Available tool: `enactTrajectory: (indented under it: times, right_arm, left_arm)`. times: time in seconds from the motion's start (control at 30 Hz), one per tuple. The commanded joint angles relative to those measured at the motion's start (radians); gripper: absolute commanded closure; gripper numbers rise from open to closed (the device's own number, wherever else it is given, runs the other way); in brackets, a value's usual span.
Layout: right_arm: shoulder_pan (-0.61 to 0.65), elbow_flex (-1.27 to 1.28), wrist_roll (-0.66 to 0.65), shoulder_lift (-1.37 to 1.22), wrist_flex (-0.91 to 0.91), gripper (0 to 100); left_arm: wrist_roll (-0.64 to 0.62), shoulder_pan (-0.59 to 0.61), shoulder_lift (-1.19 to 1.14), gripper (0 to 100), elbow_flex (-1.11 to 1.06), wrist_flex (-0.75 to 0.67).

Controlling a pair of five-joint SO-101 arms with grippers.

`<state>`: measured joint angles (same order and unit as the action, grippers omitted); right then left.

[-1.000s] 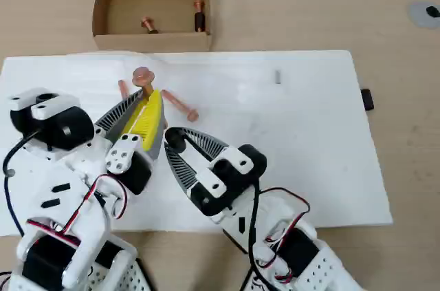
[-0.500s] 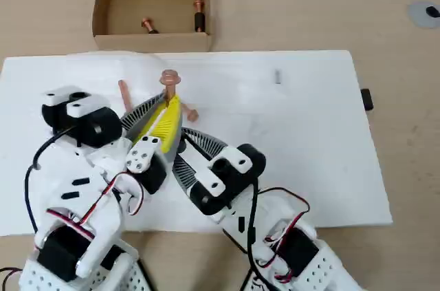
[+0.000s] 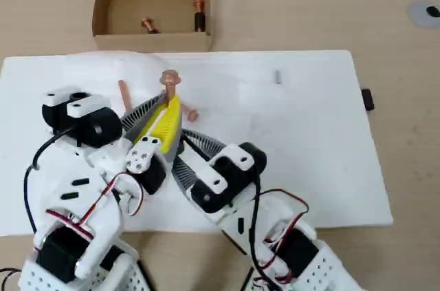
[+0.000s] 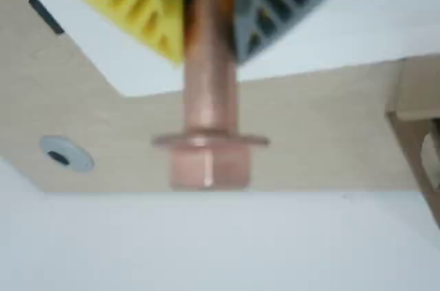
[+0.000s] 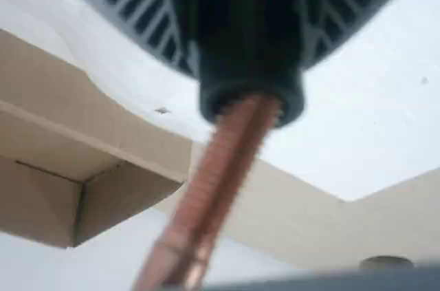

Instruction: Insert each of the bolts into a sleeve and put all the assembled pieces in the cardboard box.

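The right gripper clamps a black sleeve — a threaded shank juts past its fingertips. The left gripper pinches a bolt, head beyond its tips. Past those fingers lie two loose bolts, seemingly unassembled — farther off, the cardboard box holds two assembled pieces.

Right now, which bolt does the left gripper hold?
The bolt clamped in the left gripper, head poking out. Two loose bolts lie on the white mat; two sit in the cardboard box.

no readable text or markings anywhere.
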<state>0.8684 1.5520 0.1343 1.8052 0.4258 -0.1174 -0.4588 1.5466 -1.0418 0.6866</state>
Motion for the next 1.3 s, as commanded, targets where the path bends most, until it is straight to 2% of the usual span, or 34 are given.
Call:
enactTrajectory:
  times: [0.0, 0.17, 0.33, 0.77, 0.97, 1.13, 1.27]
  right_arm:
    - [-0.050, -0.084, 0.011, 0.113, -0.006, 98.9]
    - [-0.110, -0.085, 0.012, 0.113, -0.006, 98.9]
    - [-0.111, -0.085, 0.014, 0.113, -0.008, 98.9]
    - [-0.108, -0.087, 0.040, 0.113, -0.005, 98.9]
    - [-0.108, -0.087, 0.009, 0.113, -0.006, 98.9]
    - [-0.108, -0.087, -0.002, 0.114, -0.006, 98.9]
    - [-0.108, -0.084, -0.002, 0.114, -0.006, 98.9]
  left_arm:
    - [0.011, -0.012, 0.007, 99, 0.035, 0.052]
    - [0.011, -0.018, 0.007, 99, 0.094, 0.129]
    - [0.011, -0.018, 0.007, 99, 0.143, 0.199]
    - [0.012, -0.021, -0.001, 99, 0.143, 0.199]
    - [0.114, -0.087, -0.001, 99, 0.141, 0.204]
    - [0.110, -0.092, -0.001, 92, 0.137, 0.203]
    - [0.110, -0.086, -0.001, 91, 0.144, 0.201]
